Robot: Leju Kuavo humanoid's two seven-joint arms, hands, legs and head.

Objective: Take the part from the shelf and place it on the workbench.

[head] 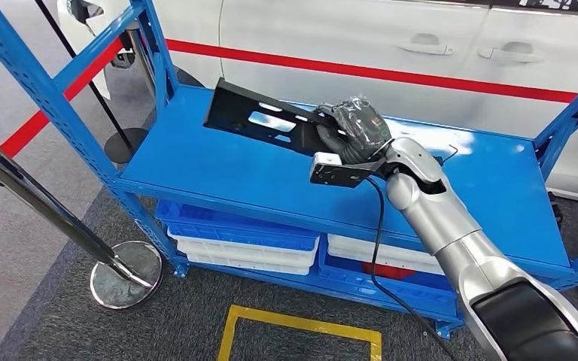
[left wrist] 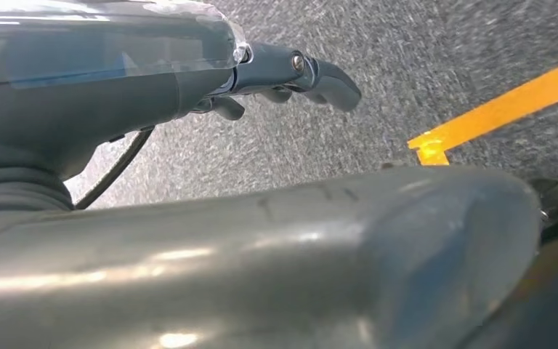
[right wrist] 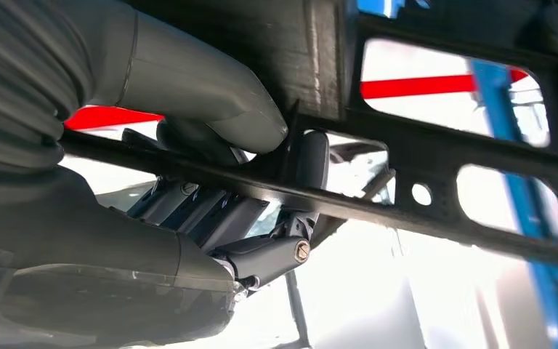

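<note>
The part is a flat black metal bracket [head: 260,116] with cut-out windows, tilted up off the blue shelf top [head: 226,169]. My right hand [head: 354,129] grips its near end, fingers wrapped around the edge. In the right wrist view the thumb [right wrist: 203,87] presses one face of the bracket [right wrist: 436,156] and the dark fingers [right wrist: 261,240] close on the other. My left hand [left wrist: 283,76] hangs over grey carpet, fingers open, holding nothing.
The blue shelf's uprights [head: 38,83] stand at the left and right. Blue and white bins [head: 241,241] fill the lower level. A chrome stanchion post [head: 53,210] stands left of it; a white car [head: 391,45] is behind. Yellow floor tape [head: 301,327] marks the carpet.
</note>
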